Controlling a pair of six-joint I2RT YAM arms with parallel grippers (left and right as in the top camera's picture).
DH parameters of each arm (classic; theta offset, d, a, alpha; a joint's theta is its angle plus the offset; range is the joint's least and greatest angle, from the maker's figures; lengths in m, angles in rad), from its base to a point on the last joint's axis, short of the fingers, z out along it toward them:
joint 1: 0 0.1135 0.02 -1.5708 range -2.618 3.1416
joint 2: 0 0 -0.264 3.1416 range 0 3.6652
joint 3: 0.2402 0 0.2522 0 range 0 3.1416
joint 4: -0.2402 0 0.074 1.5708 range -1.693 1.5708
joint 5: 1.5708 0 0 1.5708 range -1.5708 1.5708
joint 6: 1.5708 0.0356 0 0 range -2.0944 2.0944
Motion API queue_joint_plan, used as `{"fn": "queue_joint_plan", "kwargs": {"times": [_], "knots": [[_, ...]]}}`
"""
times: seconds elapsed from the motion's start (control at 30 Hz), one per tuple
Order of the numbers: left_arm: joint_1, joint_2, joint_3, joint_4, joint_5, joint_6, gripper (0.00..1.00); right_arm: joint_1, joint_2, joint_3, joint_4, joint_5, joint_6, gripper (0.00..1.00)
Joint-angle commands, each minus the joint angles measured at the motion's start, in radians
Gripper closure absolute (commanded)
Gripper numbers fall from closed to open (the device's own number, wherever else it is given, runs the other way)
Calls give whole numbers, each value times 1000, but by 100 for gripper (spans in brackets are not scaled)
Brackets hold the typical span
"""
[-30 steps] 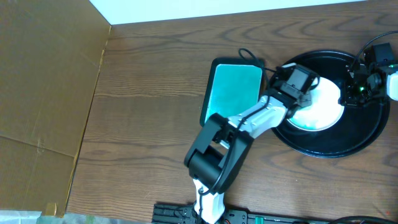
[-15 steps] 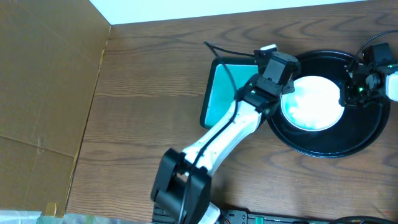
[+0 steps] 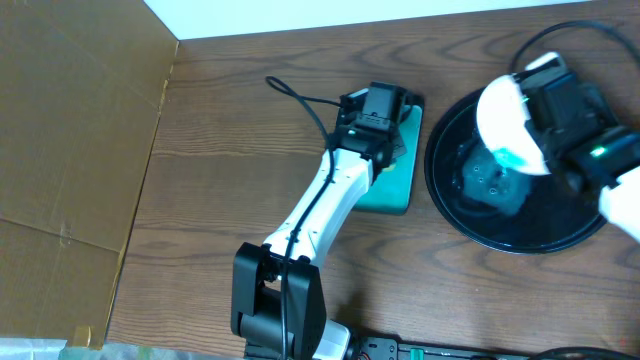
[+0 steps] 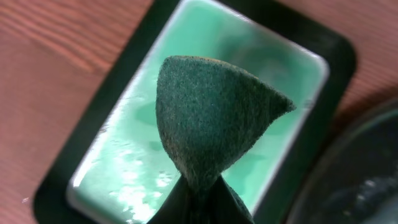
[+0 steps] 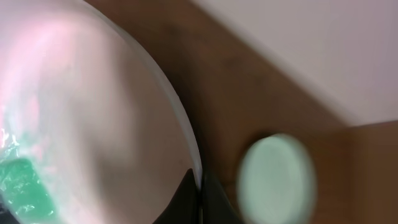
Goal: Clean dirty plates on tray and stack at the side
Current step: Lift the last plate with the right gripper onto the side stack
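The right gripper pinches the rim of a small round white plate. The plate is held on edge above the large round black tray, slanting with its teal smear at the low end. The left gripper clamps a dark green scouring pad, which fans out beyond its fingers over a rectangular teal dish.

The overhead camera is looking straight down on part of the table. The left wrist camera is peering closely into the teal dish, shared with overhead; the right one is crowding a plate.
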State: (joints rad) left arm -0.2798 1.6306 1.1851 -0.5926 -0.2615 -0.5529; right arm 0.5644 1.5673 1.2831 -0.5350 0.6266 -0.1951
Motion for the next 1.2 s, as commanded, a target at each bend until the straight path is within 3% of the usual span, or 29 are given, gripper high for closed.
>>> {"fn": "queue_joint_plan", "kwargs": {"times": [0.0,0.2,0.33,0.47,0.57,0.63,0.7,0.73,0.77,0.83,0.93,1.03,1.07,1.17], "knots": [[39,-4,-5,-34,-16,-8,93,93,-18,13,81,360,-282,99],[55,-4,-5,-59,-16,-8,93,222,-18,13,274,476,-749,99],[55,-4,-5,-60,-16,-8,93,242,-18,13,394,576,-921,99],[55,-4,-5,-60,-16,-8,92,246,-18,13,422,597,-981,99],[55,-4,-5,-60,-16,-8,93,245,-18,13,419,594,-898,99],[55,-4,-5,-60,-16,-8,93,234,-18,9,340,521,-702,99],[55,-4,-5,-60,-16,-8,93,210,-14,9,150,300,-556,99],[55,-4,-5,-60,-16,-8,93,183,-5,9,27,81,-533,99],[55,-4,-5,-60,-16,-8,93,165,3,8,-1,11,-530,99],[55,-4,-5,-60,-16,-8,93,66,36,8,25,43,-241,99],[55,-4,-5,-60,-15,-8,93,-44,35,8,52,-57,-58,99],[55,-4,-5,-62,-16,-8,93,-239,40,8,45,-441,39,99],[55,-4,-5,-62,-16,-8,93,-361,48,8,41,-605,130,99],[55,-4,-5,-62,-16,-8,93,-552,77,8,32,-748,299,98]]}}
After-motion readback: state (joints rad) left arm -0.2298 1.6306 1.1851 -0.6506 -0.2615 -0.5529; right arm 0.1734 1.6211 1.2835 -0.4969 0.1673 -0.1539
